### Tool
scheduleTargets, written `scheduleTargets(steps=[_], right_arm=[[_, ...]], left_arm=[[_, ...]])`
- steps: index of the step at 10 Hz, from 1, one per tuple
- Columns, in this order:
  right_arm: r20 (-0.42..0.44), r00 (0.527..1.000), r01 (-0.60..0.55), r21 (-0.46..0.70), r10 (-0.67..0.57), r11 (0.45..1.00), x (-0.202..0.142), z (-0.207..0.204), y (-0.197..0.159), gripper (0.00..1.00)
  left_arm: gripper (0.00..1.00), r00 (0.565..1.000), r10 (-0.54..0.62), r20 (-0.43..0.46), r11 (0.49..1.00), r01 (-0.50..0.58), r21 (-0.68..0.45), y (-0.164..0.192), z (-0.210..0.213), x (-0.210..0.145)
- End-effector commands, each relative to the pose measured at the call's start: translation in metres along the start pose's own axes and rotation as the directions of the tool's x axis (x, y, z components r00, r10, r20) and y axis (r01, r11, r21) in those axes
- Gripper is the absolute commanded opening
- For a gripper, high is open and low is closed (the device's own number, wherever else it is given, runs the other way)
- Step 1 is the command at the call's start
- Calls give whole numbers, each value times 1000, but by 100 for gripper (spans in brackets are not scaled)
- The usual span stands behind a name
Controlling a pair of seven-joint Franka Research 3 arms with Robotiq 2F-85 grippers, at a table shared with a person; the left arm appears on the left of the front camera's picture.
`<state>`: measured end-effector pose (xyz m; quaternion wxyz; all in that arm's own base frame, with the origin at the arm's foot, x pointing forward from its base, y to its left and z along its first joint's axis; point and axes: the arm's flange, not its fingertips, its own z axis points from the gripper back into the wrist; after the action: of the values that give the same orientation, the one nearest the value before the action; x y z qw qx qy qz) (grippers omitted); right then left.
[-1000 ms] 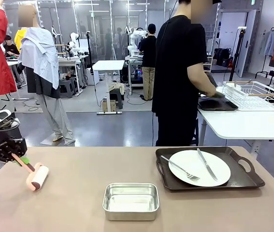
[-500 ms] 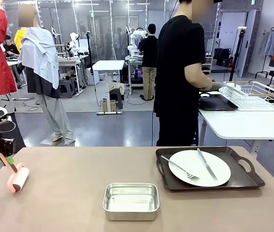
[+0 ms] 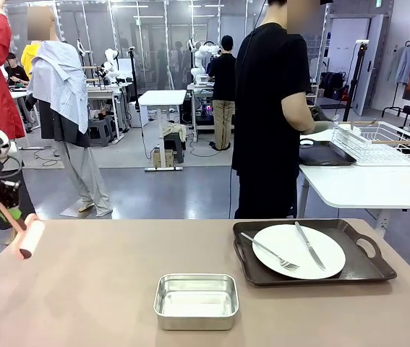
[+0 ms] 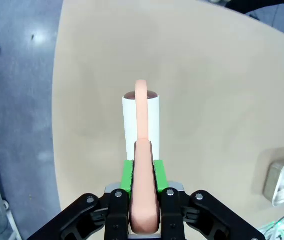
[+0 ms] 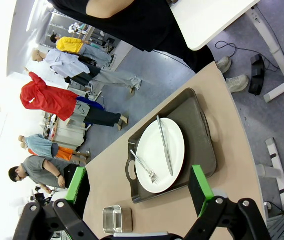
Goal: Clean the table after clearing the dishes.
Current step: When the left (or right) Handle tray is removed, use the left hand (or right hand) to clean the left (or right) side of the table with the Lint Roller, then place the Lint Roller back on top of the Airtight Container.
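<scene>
Pink lint roller (image 3: pixel 31 238) pinched by its handle in left jaws at the surface's (image 3: pixel 103 289) left edge, right jaws spread wide, plate (image 3: pixel 308 251) seen resting on tray (image 3: pixel 364 271)

Grey floor (image 3: pixel 161 191), perhaps glass back wall (image 3: pixel 154 50)

A pan (image 3: pixel 195 301) sits near-centre on the bench (image 3: pixel 82 303). To its right and farther back, a tray (image 3: pixel 356 273) carries a plate (image 3: pixel 331 249) with a fork (image 3: pixel 270 251) and a knife (image 3: pixel 310 246). A roller (image 3: pixel 31 239) hangs over the far-left edge.
</scene>
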<state>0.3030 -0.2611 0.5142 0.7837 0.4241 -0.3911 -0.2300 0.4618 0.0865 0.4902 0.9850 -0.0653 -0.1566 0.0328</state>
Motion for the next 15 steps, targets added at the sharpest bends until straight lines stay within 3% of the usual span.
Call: scheduleTargets(steps=[1, 2, 3, 14, 15], right_arm=[[2, 1000, -9, 10, 9, 1000, -1, 2, 2, 100], [2, 1000, -9, 10, 9, 1000, -1, 2, 2, 100], [2, 1000, -9, 10, 9, 1000, -1, 2, 2, 100], [2, 1000, -9, 10, 9, 1000, -1, 2, 2, 100], [2, 1000, -9, 10, 9, 1000, -1, 2, 2, 100]], left_arm=[[20, 994, 16, 105, 1000, -15, -16, -8, 16, -16], [20, 997, 24, 75, 998, -20, -53, -9, 17, -19], [20, 999, -10, 45, 1000, 10, -6, -7, 18, -2], [20, 999, -7, 36, 1000, 8, -16, -8, 13, -5], [20, 987, -161, 13, 987, 161, 4, -45, 14, 24]])
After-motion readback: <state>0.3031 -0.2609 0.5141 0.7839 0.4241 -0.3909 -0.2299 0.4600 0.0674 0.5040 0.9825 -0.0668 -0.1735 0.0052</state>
